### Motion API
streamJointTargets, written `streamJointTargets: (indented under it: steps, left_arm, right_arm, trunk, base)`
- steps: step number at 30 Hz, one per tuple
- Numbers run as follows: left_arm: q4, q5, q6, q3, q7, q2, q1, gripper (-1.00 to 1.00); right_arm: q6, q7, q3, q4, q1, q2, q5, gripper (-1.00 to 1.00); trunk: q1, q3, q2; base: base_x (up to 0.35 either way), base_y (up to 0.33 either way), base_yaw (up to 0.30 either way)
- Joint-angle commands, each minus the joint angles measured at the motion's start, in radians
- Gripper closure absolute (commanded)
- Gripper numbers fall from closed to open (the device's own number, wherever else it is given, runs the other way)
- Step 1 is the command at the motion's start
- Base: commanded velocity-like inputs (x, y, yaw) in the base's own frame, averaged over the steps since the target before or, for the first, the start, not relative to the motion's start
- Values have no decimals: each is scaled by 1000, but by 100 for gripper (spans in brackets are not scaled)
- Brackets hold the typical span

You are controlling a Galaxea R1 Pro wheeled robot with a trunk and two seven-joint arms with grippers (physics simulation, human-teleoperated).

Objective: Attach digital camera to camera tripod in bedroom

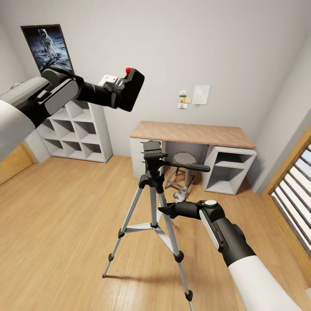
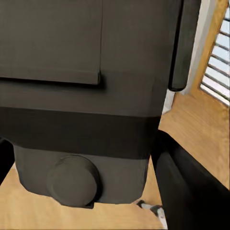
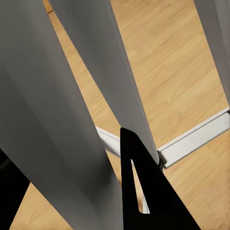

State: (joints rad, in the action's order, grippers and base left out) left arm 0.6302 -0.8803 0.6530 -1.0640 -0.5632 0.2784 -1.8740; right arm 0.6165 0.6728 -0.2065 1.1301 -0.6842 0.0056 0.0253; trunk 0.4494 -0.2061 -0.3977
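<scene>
step: carry-over | left gripper clamped on digital camera, upper left of frame | right gripper at camera tripod leg, closure unclear | next: lower camera onto tripod head, centre

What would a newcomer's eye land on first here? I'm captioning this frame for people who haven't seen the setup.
First the camera tripod, standing mid-floor in front of the wood-topped desk, its black head bare. Next the digital camera with its red button, held high by the left gripper, up and to the left of the tripod head. The right gripper sits low against the tripod's legs.
</scene>
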Motion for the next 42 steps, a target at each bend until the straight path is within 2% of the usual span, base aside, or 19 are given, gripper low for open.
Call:
streamJointTargets:
  steps: [1, 5, 6, 8, 10, 11, 13, 15, 16, 17, 23, 27, 32, 34, 35, 36, 39, 40, 42]
  left_arm:
    - [-2, 4, -1, -7, -34, 2, -2, 100]
    - [-11, 15, -2, -13, -162, 2, -2, 100]
    - [-10, 53, -4, -14, -299, 6, -2, 100]
    - [-8, 99, -5, -14, -379, 7, -2, 100]
    - [-2, 195, -8, -13, -500, 8, -2, 100]
    - [0, 270, -19, -10, -577, 8, -2, 100]
    - [3, 379, -55, -7, -674, 5, -2, 100]
    - [4, 464, -94, -4, -743, 4, -2, 100]
    - [4, 484, -104, -4, -759, 3, -2, 100]
    - [4, 545, -131, -1, -809, 4, -2, 100]
    - [7, 572, -117, 6, -829, -2, -2, 100]
    - [50, 577, -62, 8, -832, 0, -2, 100]
    - [131, 579, 77, 15, -824, -3, -2, 100]
    - [140, 580, 105, 50, -823, -4, -2, 100]
    - [151, 582, 117, 100, -822, -4, -2, 100]
    - [163, 597, 125, 129, -820, -6, -2, 100]
    - [173, 648, 136, 138, -820, -11, -2, 100]
    - [187, 726, 162, 141, -823, -22, -2, 100]
    - [204, 789, 193, 143, -825, -34, -2, 100]
  right_arm:
    - [2, 4, 1, 1, -1, 1, 5, 100]
    - [2, 4, 1, 2, -1, 1, 5, 100]
    - [2, 4, 1, 2, -1, 1, 5, 100]
    - [2, 4, 1, 2, -1, 1, 5, 100]
    - [2, 4, 1, 2, -1, 1, 5, 100]
    - [2, 4, 1, 2, -1, 1, 5, 100]
    - [2, 4, 1, 2, -1, 1, 5, 100]
    - [2, 4, 1, 2, -1, 1, 5, 100]
    - [2, 4, 1, 2, -1, 1, 5, 100]
    - [2, 4, 1, 1, -1, 1, 5, 100]
    - [2, 2, 1, 0, -1, 1, 5, 100]
    - [1, 2, 1, 1, -1, 1, 5, 100]
    - [0, 2, 1, 0, -1, 1, 8, 100]
    - [1, 2, 1, 0, -1, 1, 7, 100]
    - [3, 2, 1, 0, -1, 1, 7, 100]
    - [3, 2, 1, 0, -1, 1, 7, 100]
    - [2, 2, 1, 0, -1, 1, 7, 100]
    - [2, 2, 1, 0, -1, 1, 7, 100]
    - [3, 2, 1, 0, -1, 1, 7, 100]
  trunk:
    - [1, -2, -2]
    - [1, -2, -2]
    - [1, -2, -2]
    - [1, -2, -2]
    - [1, -2, -2]
    - [1, -2, -2]
    - [1, -2, -2]
    - [1, -2, -2]
    - [1, -2, -2]
    - [1, -2, -2]
    - [1, -2, -2]
    - [1, -2, -2]
    - [1, -2, -2]
    - [1, -2, -2]
    - [1, -2, -2]
    - [1, -2, -2]
    - [1, -2, -2]
    - [1, -2, -2]
    - [1, -2, -2]
  base:
    - [0, 0, 0]
    - [0, 0, 0]
    - [0, 0, 0]
    - [0, 0, 0]
    - [0, 0, 0]
    - [0, 0, 0]
    - [0, 0, 0]
    - [0, 0, 0]
    - [0, 0, 0]
    - [0, 0, 0]
    - [0, 0, 0]
    - [0, 0, 0]
    - [0, 0, 0]
    - [0, 0, 0]
    - [0, 0, 0]
    - [0, 0, 0]
    - [0, 0, 0]
    - [0, 0, 0]
    - [0, 0, 0]
